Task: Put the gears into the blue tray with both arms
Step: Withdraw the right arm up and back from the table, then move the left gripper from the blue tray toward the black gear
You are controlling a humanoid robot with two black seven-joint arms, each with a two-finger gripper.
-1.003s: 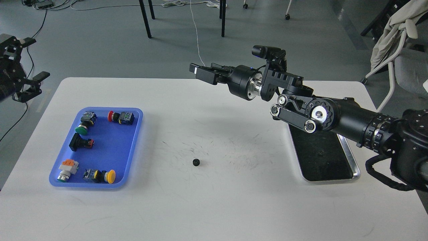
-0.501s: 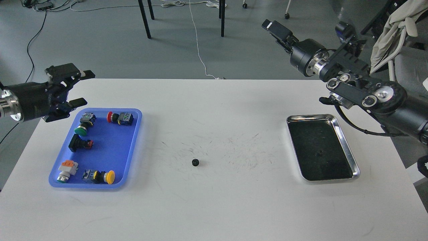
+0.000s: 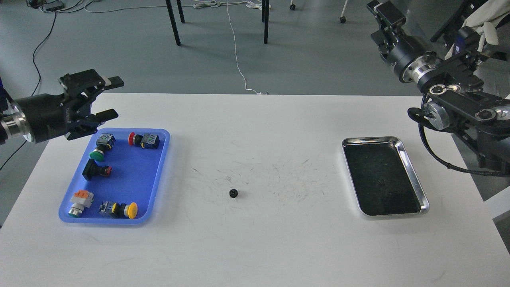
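That gear (image 3: pixel 234 193) out on the bare white table (image 3: pixel 255 247) looks tiny, light and hard, probably slippery too, so I'd pinch it across the toothed rim. It's well apart from the left claw (image 3: pixel 104 97), which hangs spread open and empty above the blue tray's (image 3: pixel 155 187) far corner. Right claw (image 3: pixel 381 12) is way off; it's empty too, but can't tell whether it's open.

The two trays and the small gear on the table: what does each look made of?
The blue tray looks like moulded plastic: even matte blue, soft rounded rim. The silver tray looks like polished metal, likely steel: its rim shines, and its inside reads dark. The gear is matte black; plastic or blackened metal, too small to tell. The left gripper is open.
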